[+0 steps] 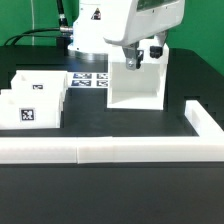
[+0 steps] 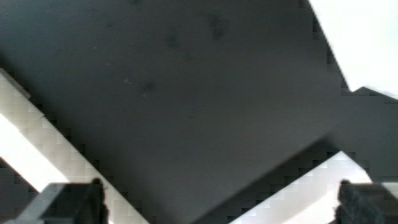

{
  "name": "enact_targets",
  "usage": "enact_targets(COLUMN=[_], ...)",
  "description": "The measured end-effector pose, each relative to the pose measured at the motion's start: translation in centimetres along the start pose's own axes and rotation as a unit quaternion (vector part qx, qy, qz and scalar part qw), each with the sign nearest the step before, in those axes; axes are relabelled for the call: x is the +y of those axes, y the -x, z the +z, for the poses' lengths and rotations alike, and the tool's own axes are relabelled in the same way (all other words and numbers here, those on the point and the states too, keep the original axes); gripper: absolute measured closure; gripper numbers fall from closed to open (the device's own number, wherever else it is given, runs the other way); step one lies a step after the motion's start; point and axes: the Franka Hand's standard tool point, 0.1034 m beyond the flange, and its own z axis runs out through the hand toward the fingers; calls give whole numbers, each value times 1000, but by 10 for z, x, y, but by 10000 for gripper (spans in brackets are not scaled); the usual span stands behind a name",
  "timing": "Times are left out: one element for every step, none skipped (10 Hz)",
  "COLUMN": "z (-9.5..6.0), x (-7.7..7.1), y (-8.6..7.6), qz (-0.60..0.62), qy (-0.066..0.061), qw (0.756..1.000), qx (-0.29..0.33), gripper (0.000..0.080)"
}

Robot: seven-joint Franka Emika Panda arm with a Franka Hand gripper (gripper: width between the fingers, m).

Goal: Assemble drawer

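Toward the exterior view's right, mid-desk (image 1: 120,190): tall white casing (image 1: 138,88) stands upright, open front facing near. End effector (image 1: 135,62) hangs over the middle of its top. Wrist view shows the fingers (image 2: 71,203) spread wide, nothing between them; contact with the casing can't be judged.

Risks, as I read them:
- Casing is tall and stands apart from the L-shaped wall (image 1: 100,152), so nothing braces it. A sideways nudge from a finger could tip or skid it.
- Pinching a thin wall off-centre could let it twist or slip.

Containers:
- Casing: looks empty, no tray seated.
- Far tray (image 1: 45,85) and near tray (image 1: 22,108) sit close together at the exterior view's left, well apart from the casing. Nothing seen in either.

Marker board (image 1: 92,80) lies beyond, between trays and casing.
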Motion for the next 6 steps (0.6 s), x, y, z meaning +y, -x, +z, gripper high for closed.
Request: enact_targets(z=[0, 0, 0, 0, 0, 0], x=[0, 0, 0, 0, 0, 0], y=[0, 0, 0, 0, 0, 0], qz=[0, 0, 0, 0, 0, 0], qy=[0, 0, 0, 0, 0, 0], qw=[1000, 1000, 1000, 1000, 1000, 1000], qx=[0, 0, 0, 0, 0, 0], gripper=[150, 150, 150, 150, 150, 150])
